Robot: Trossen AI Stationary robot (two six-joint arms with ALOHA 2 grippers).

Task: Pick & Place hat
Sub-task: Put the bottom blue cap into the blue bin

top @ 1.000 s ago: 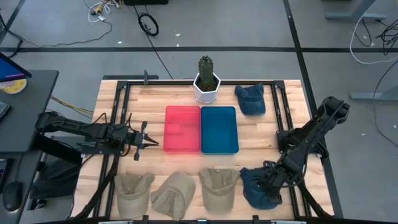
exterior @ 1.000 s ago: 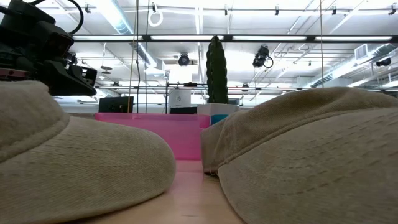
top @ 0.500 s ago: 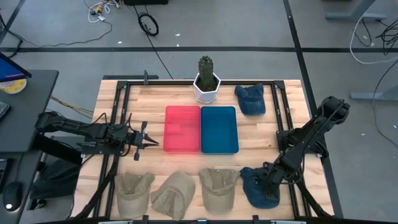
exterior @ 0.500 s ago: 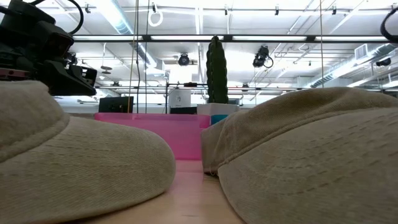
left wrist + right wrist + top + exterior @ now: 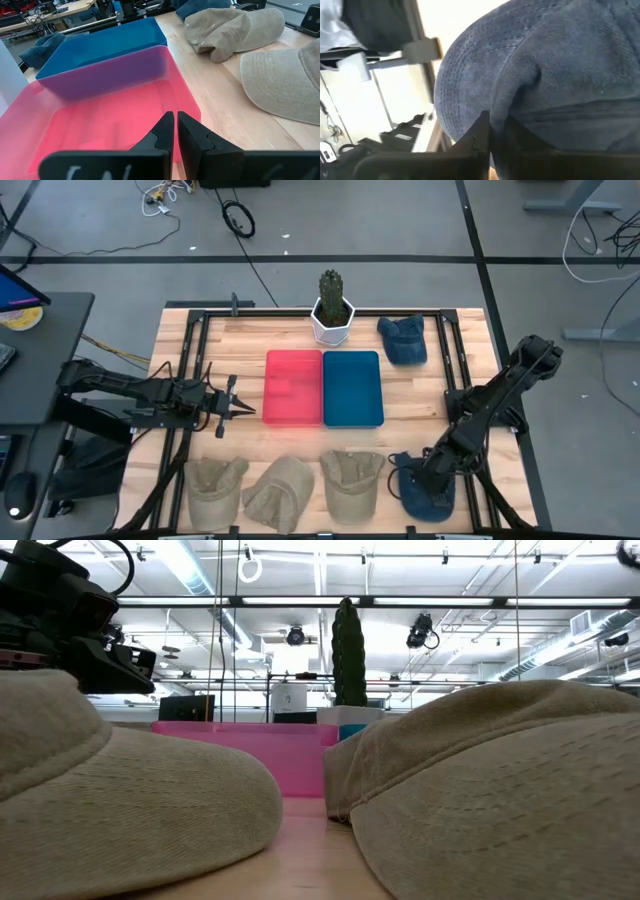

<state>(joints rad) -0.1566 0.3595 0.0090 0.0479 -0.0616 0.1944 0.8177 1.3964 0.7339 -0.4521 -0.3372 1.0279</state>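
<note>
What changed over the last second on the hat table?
The right gripper shifted a little along the near edge, closing on the blue hat, which moved with it; its fingers pinch a fold of the cloth. The left gripper, the three tan hats, the far blue hat and both bins stayed put.

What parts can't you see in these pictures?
- High view: the right gripper sits over the blue hat, hiding the hat's middle.
- Low view: two tan hats close to the camera block nearly the whole table.
- Right wrist view: the blue hat fills the middle and right of the picture, and the grip on it is unclear.
</note>
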